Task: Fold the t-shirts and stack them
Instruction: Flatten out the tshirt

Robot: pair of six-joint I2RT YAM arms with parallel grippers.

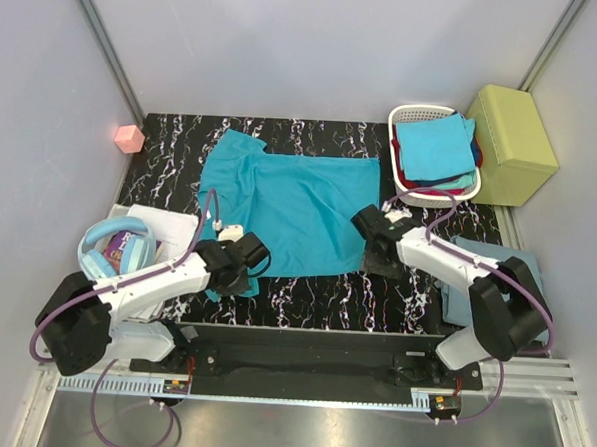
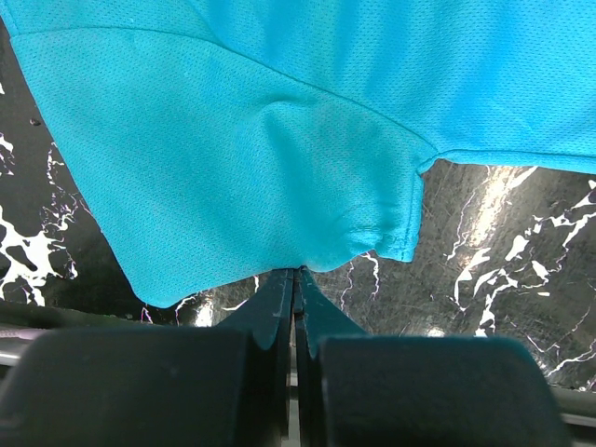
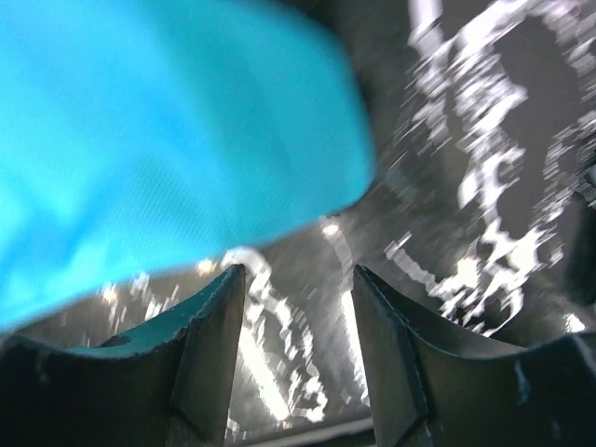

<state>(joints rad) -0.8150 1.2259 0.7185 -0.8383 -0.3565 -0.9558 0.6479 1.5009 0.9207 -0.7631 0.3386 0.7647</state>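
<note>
Holding my left tool (image 1: 234, 273) at the 7 o'clock corner of the large teal t-shirt (image 1: 294, 208), I have its fingers (image 2: 279, 307) pressed tightly together, their tips right at the sleeve hem. I cannot tell whether any cloth is caught between them. The shirt lies spread nearly flat across the middle of the black marbled worktop (image 1: 171, 167), with its sleeves toward 9 o'clock.

My right tool (image 1: 370, 249) sits at the shirt's 5 o'clock corner. Its jaws are spread and pinch nothing, with bare worktop showing between them and the teal corner just beyond, toward 10 o'clock in the right wrist view.

At 1 o'clock a white basket (image 1: 414, 113) holds folded t-shirts (image 1: 435, 146), bright blue on top. A yellow-green box (image 1: 510, 142) stands just beside it. A grey-blue t-shirt (image 1: 457, 310) lies at 4 o'clock, partly under my right arm.
</note>
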